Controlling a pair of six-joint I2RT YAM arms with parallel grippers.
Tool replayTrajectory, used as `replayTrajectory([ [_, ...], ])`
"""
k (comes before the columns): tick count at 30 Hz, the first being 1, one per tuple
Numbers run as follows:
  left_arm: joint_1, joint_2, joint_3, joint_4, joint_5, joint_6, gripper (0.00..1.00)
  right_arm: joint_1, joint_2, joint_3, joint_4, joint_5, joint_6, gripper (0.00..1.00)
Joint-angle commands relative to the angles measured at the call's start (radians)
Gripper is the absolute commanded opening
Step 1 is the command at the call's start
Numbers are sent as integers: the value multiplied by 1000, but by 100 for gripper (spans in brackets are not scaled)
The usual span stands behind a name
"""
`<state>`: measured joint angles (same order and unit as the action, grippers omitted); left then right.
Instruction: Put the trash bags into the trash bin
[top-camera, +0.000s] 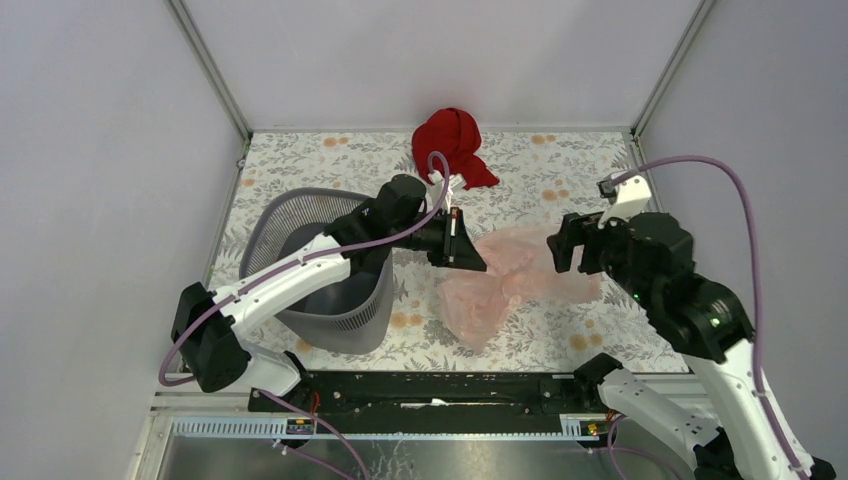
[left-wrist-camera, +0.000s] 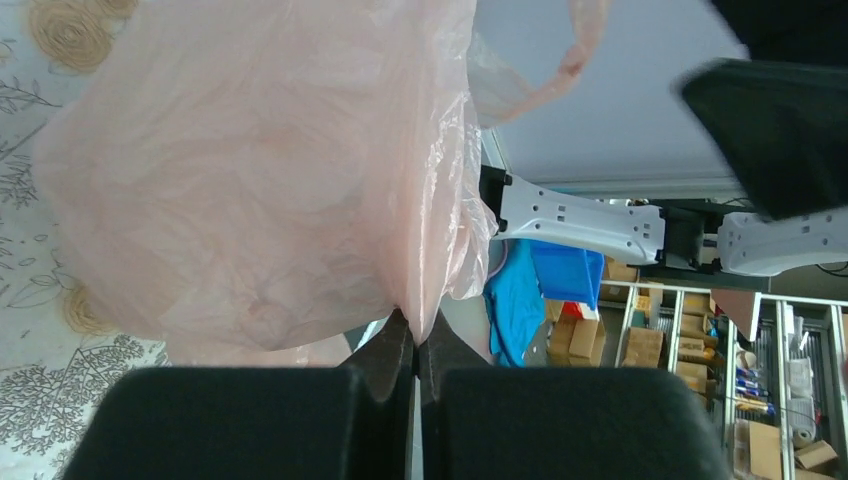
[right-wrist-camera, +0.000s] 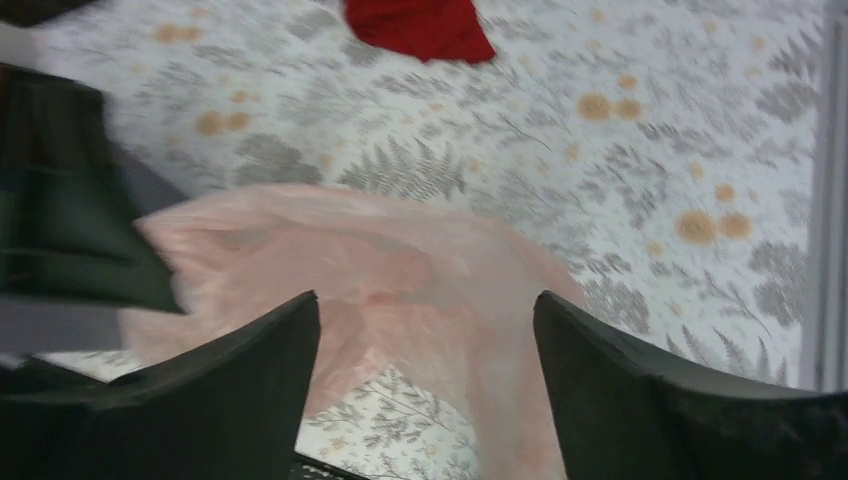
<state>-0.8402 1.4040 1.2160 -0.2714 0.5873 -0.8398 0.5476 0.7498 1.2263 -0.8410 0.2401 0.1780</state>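
The pale pink translucent trash bag (top-camera: 505, 277) hangs wrinkled from my left gripper above the floral table, right of the trash bin. My left gripper (top-camera: 468, 248) is shut on the bag's left edge; in the left wrist view the film (left-wrist-camera: 270, 170) bunches up out of the closed fingertips (left-wrist-camera: 414, 335). My right gripper (top-camera: 562, 246) is open and empty, above the bag's right end; in the right wrist view its wide-apart fingers (right-wrist-camera: 240, 380) frame the pink bag (right-wrist-camera: 400, 280). The grey mesh trash bin (top-camera: 330, 265) stands at the left, partly under my left arm.
A dark red cloth bundle (top-camera: 452, 143) lies at the back of the table, also in the right wrist view (right-wrist-camera: 420, 25). Grey walls close in the table's left, back and right sides. A black rail (top-camera: 440, 392) runs along the near edge.
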Motion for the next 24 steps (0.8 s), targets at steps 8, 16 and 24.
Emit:
replayTrajectory([
  [8, -3, -3, 40, 45, 71, -36, 0, -2, 94, 78, 80, -735, -203, 89],
  [16, -3, -29, 42, 24, 80, -28, 0, -2, 122, -2, 149, -711, -219, 66],
  [24, -3, -30, 65, 12, 113, 3, 0, -3, 109, -100, 194, -616, -148, 62],
])
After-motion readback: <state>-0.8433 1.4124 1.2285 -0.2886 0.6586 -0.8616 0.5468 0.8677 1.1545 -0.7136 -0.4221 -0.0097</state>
